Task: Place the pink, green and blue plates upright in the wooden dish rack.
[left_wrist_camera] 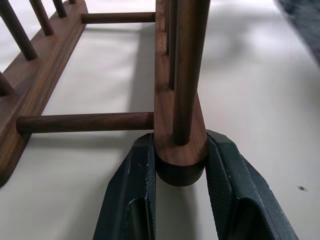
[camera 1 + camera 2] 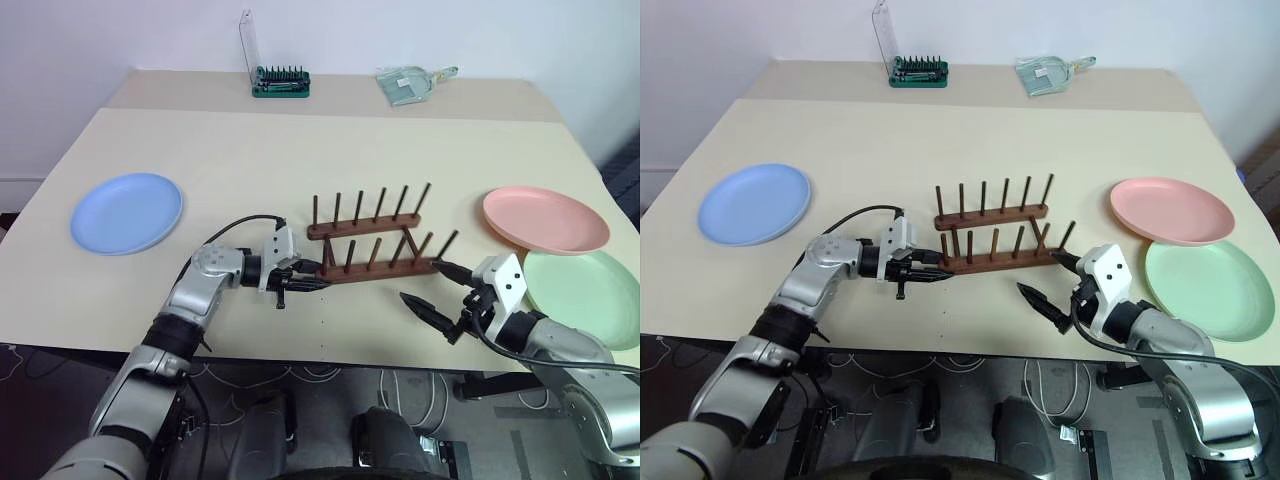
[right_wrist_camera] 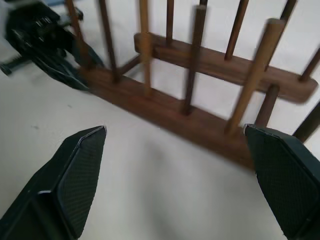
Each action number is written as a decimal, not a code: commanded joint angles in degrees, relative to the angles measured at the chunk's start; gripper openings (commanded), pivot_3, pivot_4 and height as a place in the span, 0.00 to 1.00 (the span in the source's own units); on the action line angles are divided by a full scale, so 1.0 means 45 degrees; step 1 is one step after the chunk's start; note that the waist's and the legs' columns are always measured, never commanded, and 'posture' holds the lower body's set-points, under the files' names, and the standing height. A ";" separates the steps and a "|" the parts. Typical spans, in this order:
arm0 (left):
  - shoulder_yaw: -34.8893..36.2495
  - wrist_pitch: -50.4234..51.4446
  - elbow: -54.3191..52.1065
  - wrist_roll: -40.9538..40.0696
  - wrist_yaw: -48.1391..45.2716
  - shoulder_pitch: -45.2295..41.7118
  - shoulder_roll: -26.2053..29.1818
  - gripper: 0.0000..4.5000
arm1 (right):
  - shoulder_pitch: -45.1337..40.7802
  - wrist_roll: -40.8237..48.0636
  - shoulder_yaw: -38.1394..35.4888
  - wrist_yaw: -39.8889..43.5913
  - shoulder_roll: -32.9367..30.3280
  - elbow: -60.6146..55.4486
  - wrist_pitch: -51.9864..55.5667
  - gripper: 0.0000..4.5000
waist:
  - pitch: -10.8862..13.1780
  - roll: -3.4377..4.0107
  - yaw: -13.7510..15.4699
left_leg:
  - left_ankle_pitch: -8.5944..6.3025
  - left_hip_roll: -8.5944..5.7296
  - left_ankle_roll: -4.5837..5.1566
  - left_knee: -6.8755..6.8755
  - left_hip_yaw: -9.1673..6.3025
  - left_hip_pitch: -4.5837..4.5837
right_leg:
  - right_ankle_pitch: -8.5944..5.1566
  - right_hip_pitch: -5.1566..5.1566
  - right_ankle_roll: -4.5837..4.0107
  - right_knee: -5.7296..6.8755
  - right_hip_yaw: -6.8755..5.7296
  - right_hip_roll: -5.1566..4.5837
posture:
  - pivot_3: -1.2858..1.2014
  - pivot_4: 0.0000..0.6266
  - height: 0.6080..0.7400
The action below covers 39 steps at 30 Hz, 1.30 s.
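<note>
The wooden dish rack [image 2: 370, 245] stands mid-table with its pegs up. My left gripper [image 2: 310, 281] is shut on the left end of its near rail; the left wrist view shows both fingers [image 1: 135, 190] pressed against the rounded rail end [image 1: 180, 155]. Open wide, my right gripper [image 2: 425, 283] hovers just off the right end of the near rail, holding nothing. The blue plate [image 2: 127, 212] lies flat at the left. At the right, the pink plate [image 2: 545, 218] rests on the table and overlaps the rim of the green plate [image 2: 585, 295].
A green screwdriver-bit holder [image 2: 280, 82] with a raised clear lid and a small translucent dustpan sit at the far edge. The table's front edge [image 2: 330, 350] runs just below both grippers. Bare tabletop lies between the rack and the blue plate.
</note>
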 commanded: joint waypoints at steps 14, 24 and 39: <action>0.0630 -0.2318 0.4433 0.0781 -0.0203 -0.1788 -0.0372 0.59 | 0.0791 0.0031 -0.0816 -0.0522 0.0146 -0.1105 -0.0350 1.00 | 0.0013 -0.0022 -0.0111 | -0.0001 0.0009 0.0003 0.0002 -0.0004 0.0003 | 0.0001 -0.0003 0.0001 0.0006 0.0001 0.0008 | 0.52 0.24 0.94; 0.1799 0.0156 0.0723 -0.0149 0.0034 0.0597 0.1399 0.58 | 0.0650 -0.1058 -0.0442 -0.0445 -0.0529 -0.0185 -0.0080 0.48 | 0.0014 -0.0023 -0.0373 | 0.0000 0.0012 0.0001 -0.0003 -0.0009 0.0009 | 0.0001 -0.0002 0.0001 0.0014 0.0003 0.0004 | 0.52 0.24 0.94; 0.0132 0.2072 -0.3366 0.0824 0.2799 0.2149 -0.0023 0.01 | -0.2062 -0.4206 0.1853 -0.1026 -0.0879 0.3097 -0.0065 0.00 | 0.0018 -0.0031 -0.0353 | 0.0002 0.0007 0.0000 0.0005 -0.0007 0.0011 | 0.0002 0.0000 0.0003 0.0024 0.0009 0.0002 | 0.52 0.24 0.94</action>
